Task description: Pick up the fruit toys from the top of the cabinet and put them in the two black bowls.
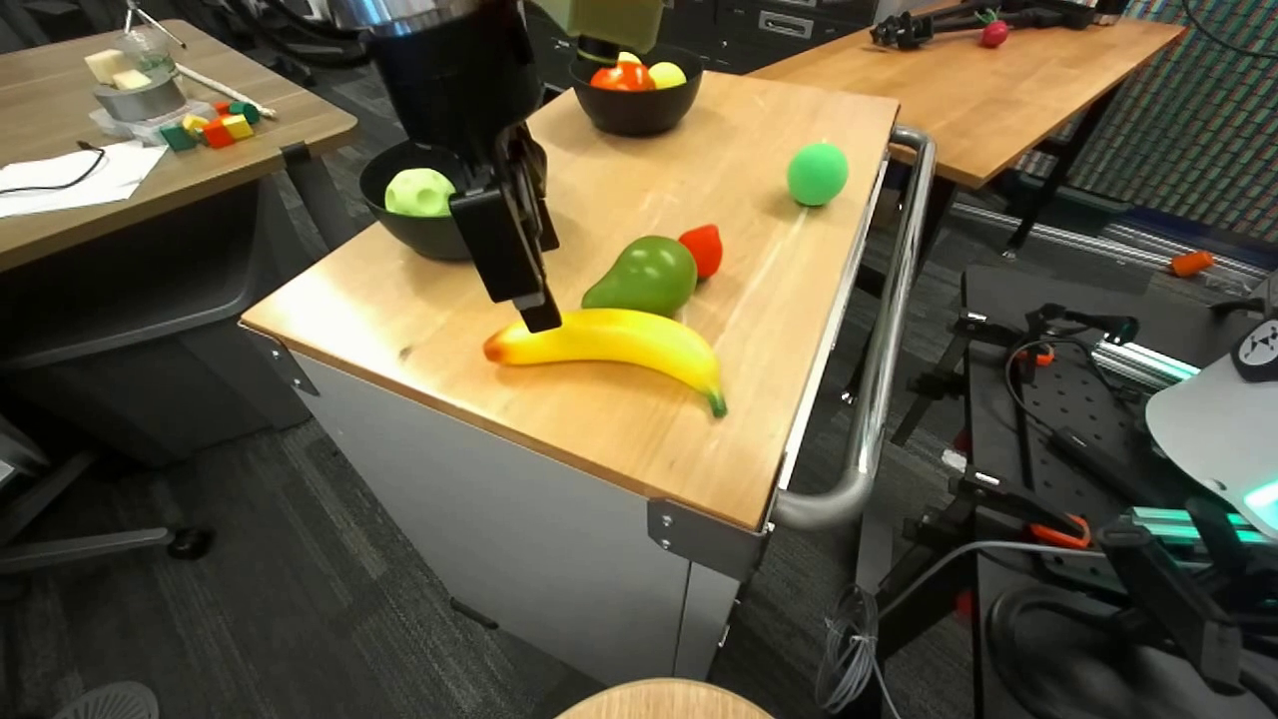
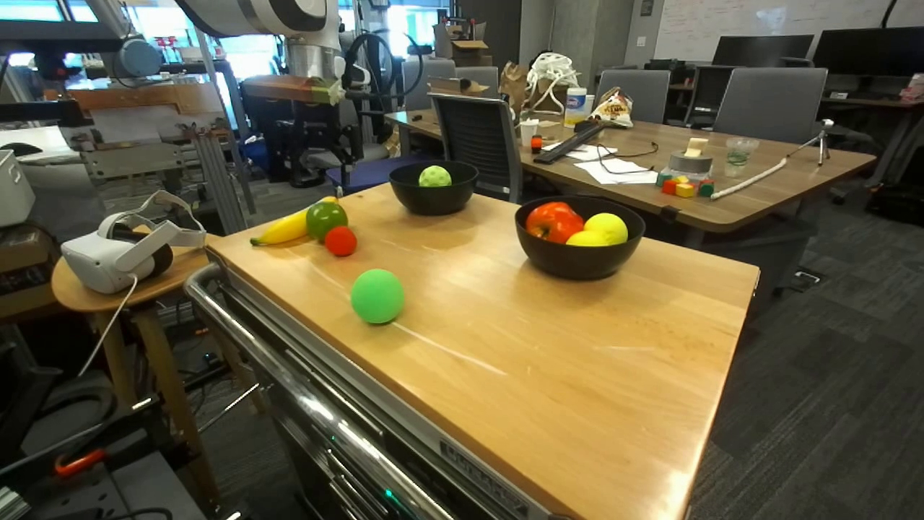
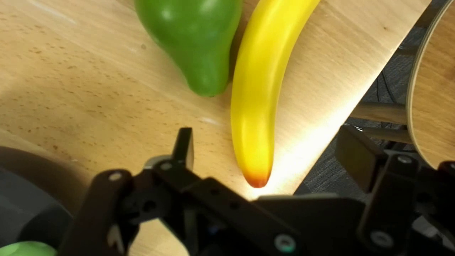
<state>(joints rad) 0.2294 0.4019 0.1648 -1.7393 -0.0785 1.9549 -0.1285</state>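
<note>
In the wrist view I have the jaws of my gripper (image 3: 271,153) spread and released, the yellow banana (image 3: 261,92) appearing between them at centre frame, the green pear (image 3: 199,39) just beside it at upper centre, both on the cabinet (image 3: 89,103), and a black bowl (image 3: 21,197) at lower left.

Banana (image 3: 258,90) yellow, red-brown tip (image 3: 257,180); pear (image 1: 647,278) green; ball (image 2: 377,296) bright green; bowls (image 2: 580,261) black.

A white headset (image 2: 108,260) sits on a wooden stool (image 2: 155,287) (its cable (image 2: 107,331) hanging down).
</note>
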